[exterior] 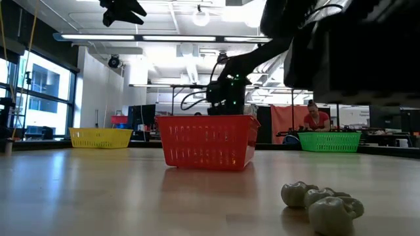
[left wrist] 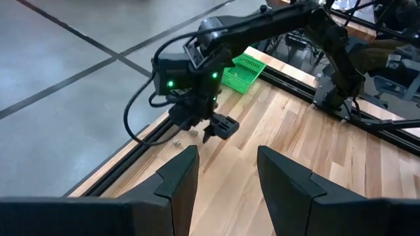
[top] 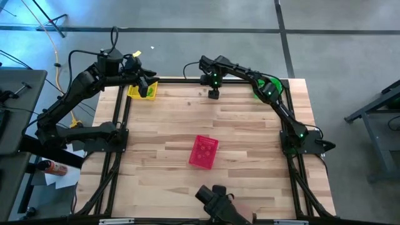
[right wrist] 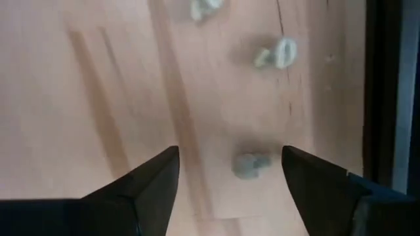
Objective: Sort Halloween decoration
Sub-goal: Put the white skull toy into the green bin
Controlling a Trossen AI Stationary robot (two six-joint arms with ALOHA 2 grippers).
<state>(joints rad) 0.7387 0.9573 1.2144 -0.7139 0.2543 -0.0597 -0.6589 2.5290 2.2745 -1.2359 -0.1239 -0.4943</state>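
while its fingers [right wrist: 154, 180] are spread apart with nothing between them, the right gripper [right wrist: 230, 174] is held low over the wooden table [top: 250, 134] near the far edge, just above one pale trinket [right wrist: 249, 165]; two more trinkets [right wrist: 277, 54] lie just beyond. the left gripper [left wrist: 226, 174] is seen with fingers apart and empty, raised by the yellow basket [top: 141, 91]. the pink basket [top: 204, 152] sits mid-table, the green basket [left wrist: 241, 71] at the far right corner.
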